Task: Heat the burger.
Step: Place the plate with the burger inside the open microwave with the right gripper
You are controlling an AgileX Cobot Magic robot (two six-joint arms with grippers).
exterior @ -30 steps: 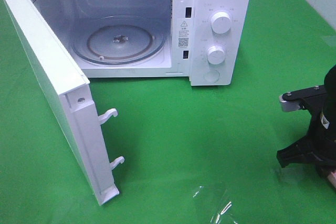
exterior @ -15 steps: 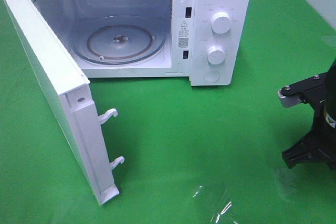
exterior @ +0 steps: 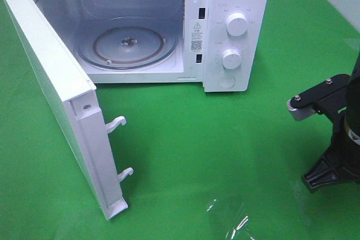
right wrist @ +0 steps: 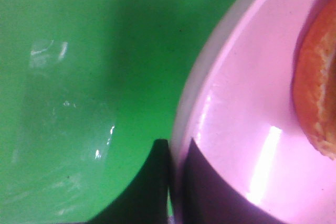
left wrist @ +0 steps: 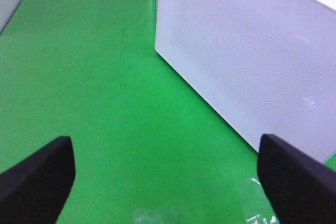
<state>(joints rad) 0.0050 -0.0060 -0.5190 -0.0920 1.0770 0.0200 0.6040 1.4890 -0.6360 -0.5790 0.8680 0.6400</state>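
Note:
In the right wrist view, the golden-brown bun of the burger (right wrist: 317, 77) shows at the picture's edge, lying on a pink plate (right wrist: 236, 103). My right gripper (right wrist: 176, 150) is shut on the plate's rim, with one dark finger under it and one on top. From the high camera only the right arm (exterior: 337, 133) appears, at the right edge of the green cloth; plate and burger lie outside that view. My left gripper (left wrist: 168, 177) stands open and holds nothing, above the cloth beside the outer face of the microwave door (left wrist: 252, 61).
A white microwave (exterior: 236, 4) stands at the back, its door (exterior: 50, 82) swung wide open toward the front left. Its glass turntable (exterior: 128, 43) is bare. A piece of clear film (exterior: 228, 217) lies on the cloth near the front edge.
The right arm has risen a little, and its wrist bracket has tilted and swung slightly left. The microwave and its door have not moved.

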